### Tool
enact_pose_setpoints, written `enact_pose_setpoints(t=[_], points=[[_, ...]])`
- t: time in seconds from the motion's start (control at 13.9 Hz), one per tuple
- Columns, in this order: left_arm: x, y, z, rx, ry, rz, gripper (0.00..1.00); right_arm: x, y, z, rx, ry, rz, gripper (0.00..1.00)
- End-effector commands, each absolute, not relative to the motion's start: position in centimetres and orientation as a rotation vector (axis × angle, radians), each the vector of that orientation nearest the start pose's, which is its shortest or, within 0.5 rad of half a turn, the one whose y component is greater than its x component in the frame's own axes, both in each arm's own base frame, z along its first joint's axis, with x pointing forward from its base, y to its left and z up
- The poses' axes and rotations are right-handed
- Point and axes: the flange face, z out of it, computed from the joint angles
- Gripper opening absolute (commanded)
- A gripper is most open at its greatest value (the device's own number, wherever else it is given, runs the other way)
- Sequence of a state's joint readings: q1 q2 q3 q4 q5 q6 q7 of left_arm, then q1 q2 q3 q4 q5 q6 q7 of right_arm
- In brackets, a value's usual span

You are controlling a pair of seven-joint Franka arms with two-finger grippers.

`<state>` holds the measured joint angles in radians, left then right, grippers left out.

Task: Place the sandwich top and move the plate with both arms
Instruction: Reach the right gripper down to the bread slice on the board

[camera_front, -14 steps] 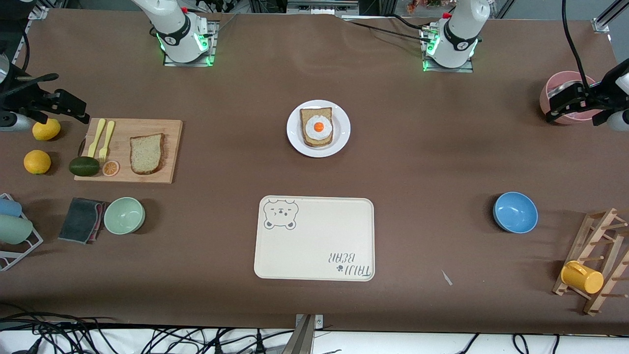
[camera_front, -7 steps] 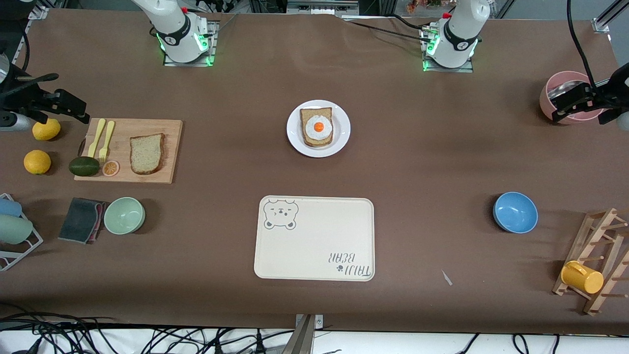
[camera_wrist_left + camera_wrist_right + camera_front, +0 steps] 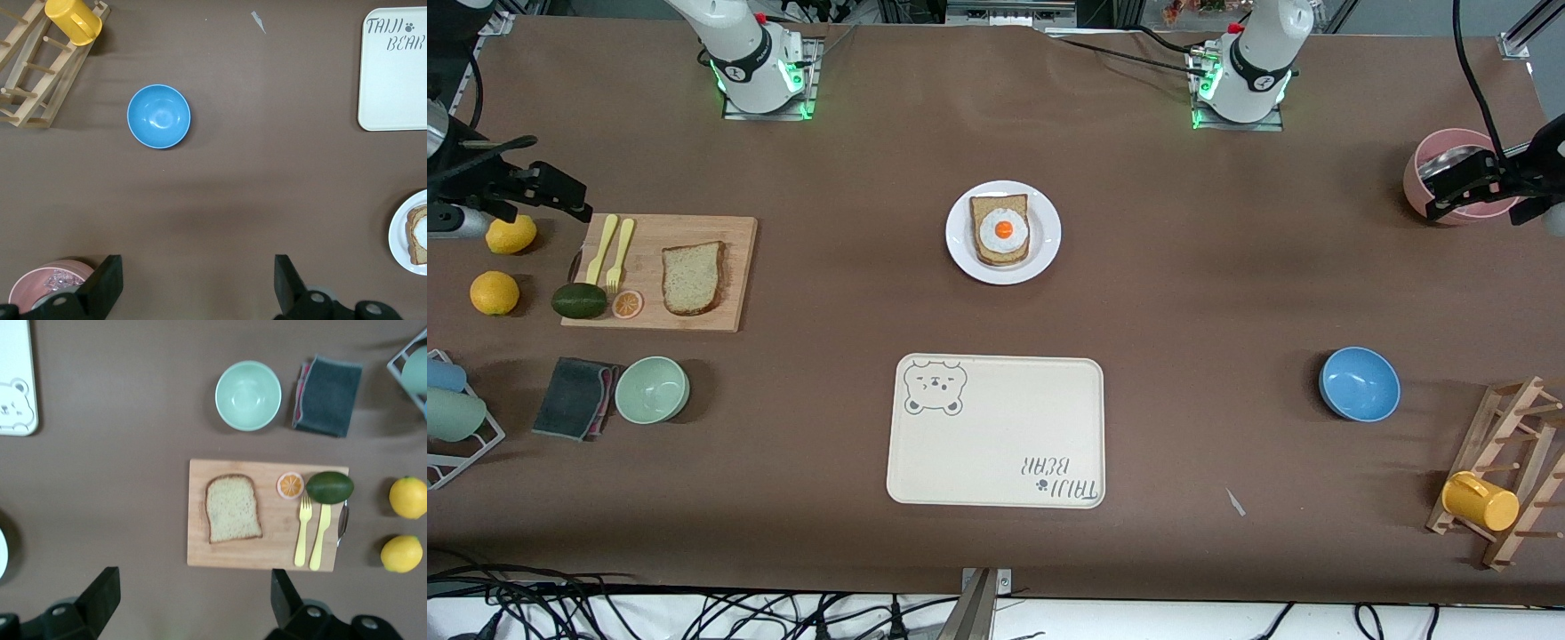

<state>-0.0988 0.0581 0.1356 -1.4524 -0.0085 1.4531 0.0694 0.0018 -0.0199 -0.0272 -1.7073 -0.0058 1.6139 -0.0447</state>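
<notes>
Both arms hang high with nothing held: the left gripper (image 3: 1463,185) spread wide over one pink bowl (image 3: 1449,147), the right gripper (image 3: 547,191) spread wide near two lemons (image 3: 495,292). One cutting board (image 3: 738,267) carries the single plain bread slice (image 3: 692,277). One white plate (image 3: 1045,258) mid-surface bears the egg-topped slice (image 3: 1002,229).

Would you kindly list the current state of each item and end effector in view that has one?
sandwich top: flat on the cutting board, untouched.
plate: on the table, holding bread with the fried egg, uncovered.
tray: bare.
blue bowl: upright.
green bowl: upright.
yellow mug: hung on the wooden rack.
left end effector: open, over the pink bowl.
right end effector: open, above a lemon.
</notes>
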Motion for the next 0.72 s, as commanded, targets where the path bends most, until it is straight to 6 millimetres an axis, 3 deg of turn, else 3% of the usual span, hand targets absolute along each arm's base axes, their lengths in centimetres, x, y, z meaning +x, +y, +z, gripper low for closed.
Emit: enact_pose_setpoints(t=[0.0,0.14,0.29,0.43,0.65], points=[[55.9,1.7,64.2,-3.13,0.069,0.096,1.0,55.4,-1.3,55.9,-3.129,-0.055,0.199,1.0],[55.9,1.6,63.9,-3.13,0.069,0.106,1.0,56.9,-1.8,53.0,-3.117,-0.032,0.255,1.0],[56.1,1.1,63.6,-3.132,0.062,0.115,1.0,57.7,-1.6,53.1,-3.122,-0.044,0.247,1.0],[56.9,0.3,62.1,-3.129,0.077,0.153,1.0,58.2,0.8,52.3,-3.136,-0.087,0.241,1.0],[57.2,-0.1,61.5,-3.127,0.096,0.17,1.0,59.4,3.5,48.6,-3.207,-0.114,0.279,1.0]])
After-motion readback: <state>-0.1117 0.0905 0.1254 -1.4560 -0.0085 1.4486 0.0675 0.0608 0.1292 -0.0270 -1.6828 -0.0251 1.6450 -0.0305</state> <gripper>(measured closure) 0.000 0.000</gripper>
